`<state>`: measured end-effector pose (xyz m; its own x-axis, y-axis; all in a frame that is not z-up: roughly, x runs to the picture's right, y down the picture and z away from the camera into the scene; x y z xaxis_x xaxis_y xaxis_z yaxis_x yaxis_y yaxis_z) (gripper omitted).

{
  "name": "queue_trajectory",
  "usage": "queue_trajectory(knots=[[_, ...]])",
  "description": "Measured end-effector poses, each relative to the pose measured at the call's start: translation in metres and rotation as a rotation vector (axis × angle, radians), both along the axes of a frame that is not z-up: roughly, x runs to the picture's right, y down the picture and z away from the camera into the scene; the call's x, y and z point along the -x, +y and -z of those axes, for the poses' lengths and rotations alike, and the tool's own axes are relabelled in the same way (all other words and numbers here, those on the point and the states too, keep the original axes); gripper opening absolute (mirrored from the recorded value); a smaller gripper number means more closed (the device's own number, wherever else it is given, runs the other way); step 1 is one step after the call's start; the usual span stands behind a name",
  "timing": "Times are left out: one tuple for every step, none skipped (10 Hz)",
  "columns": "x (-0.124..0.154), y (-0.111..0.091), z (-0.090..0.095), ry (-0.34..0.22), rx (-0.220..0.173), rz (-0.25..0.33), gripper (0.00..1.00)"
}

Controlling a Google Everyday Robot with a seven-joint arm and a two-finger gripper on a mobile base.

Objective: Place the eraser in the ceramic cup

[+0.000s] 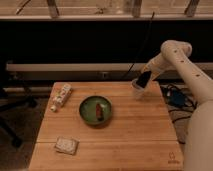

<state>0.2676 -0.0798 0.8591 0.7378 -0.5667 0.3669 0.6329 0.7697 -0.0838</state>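
The ceramic cup (136, 89), small and pale, stands near the table's far right edge. Right above its rim are my gripper's black fingers, tilted with their lower end at the cup's mouth. My gripper (146, 76) is opening to release the eraser. It comes in from the right on the white arm (175, 55), and the fingers hide part of the cup's rim.
A green plate (85, 111) holding a reddish-brown item (99, 111) sits mid-table. A white patterned tube (61, 96) lies at the far left, and a pale patterned pad (66, 145) lies near the front left. Cables and a blue object (176, 97) lie off the table's right edge.
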Motion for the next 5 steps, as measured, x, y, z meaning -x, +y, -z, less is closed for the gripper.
queue_trajectory(knots=[[-0.0001,-0.0025,-0.0021,0.003,-0.013,-0.003,0.58],[0.0003,-0.0037,-0.0038,0.004,-0.02,-0.006,0.67],[0.0005,-0.0056,-0.005,0.005,-0.029,-0.011,0.75],[0.0016,-0.0081,-0.0059,0.003,-0.039,-0.017,0.8],[0.0024,-0.0094,-0.007,0.001,-0.046,-0.022,0.8]])
